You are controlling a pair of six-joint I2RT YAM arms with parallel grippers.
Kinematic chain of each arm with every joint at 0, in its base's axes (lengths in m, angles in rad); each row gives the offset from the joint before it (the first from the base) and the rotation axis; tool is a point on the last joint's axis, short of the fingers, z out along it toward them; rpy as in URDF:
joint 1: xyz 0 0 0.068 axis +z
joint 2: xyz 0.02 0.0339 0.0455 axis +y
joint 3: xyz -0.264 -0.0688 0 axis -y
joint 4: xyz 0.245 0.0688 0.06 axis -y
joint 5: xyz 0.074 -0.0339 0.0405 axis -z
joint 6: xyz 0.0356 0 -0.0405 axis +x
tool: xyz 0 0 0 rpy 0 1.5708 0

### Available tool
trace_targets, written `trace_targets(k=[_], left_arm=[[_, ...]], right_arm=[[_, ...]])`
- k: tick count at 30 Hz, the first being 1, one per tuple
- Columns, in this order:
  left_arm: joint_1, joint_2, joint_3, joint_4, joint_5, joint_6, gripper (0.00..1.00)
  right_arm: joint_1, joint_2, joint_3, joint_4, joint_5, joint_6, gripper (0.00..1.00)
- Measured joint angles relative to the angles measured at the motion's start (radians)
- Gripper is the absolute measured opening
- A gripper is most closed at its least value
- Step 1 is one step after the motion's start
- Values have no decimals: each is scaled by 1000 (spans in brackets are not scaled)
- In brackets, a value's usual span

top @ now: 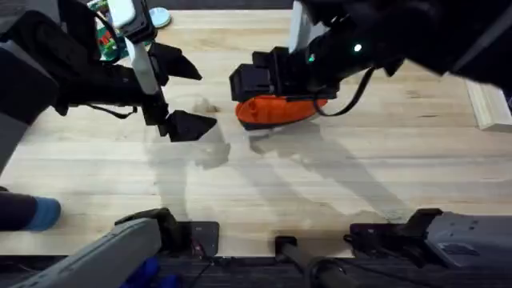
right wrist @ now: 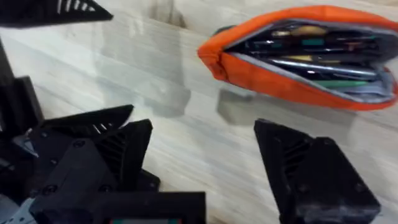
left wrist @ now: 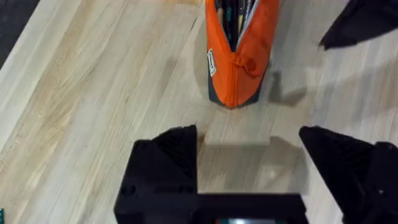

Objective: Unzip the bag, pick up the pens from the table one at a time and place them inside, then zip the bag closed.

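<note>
The orange bag lies on the table just past the middle, its zipper open along the top. In the right wrist view the bag gapes, and pens lie inside it among other slim items. The left wrist view looks at the bag end-on, with dark pens in the slot. My left gripper hovers open to the left of the bag, with nothing between its fingers. My right gripper hangs open over the bag's left end, also holding nothing, its fingers spread wide.
A green-and-white packet and a teal round object sit at the far left corner. A pale wooden block lies at the right edge. A blue object shows at the near left. Bare planks stretch in front of the bag.
</note>
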Motion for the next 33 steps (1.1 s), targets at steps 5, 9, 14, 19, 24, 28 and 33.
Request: trace_targets(k=[5,9,14,19,24,28,33], left_arm=[[0,0,0,0,0,0,993],[0,0,0,0,0,0,993],[0,0,0,0,0,0,993],[0,0,0,0,0,0,993],[0,0,0,0,0,0,993],[0,0,0,0,0,0,993],[0,0,0,0,0,0,993]], right_arm=[[29,-5,-63,82,10,57,996],[55,-5,-72,95,47,85,996],[79,-5,-73,96,84,113,995],[107,-5,-73,99,134,122,995],[127,-5,-73,105,154,147,996],[139,10,-73,114,174,189,995],[156,51,-73,91,248,277,996]])
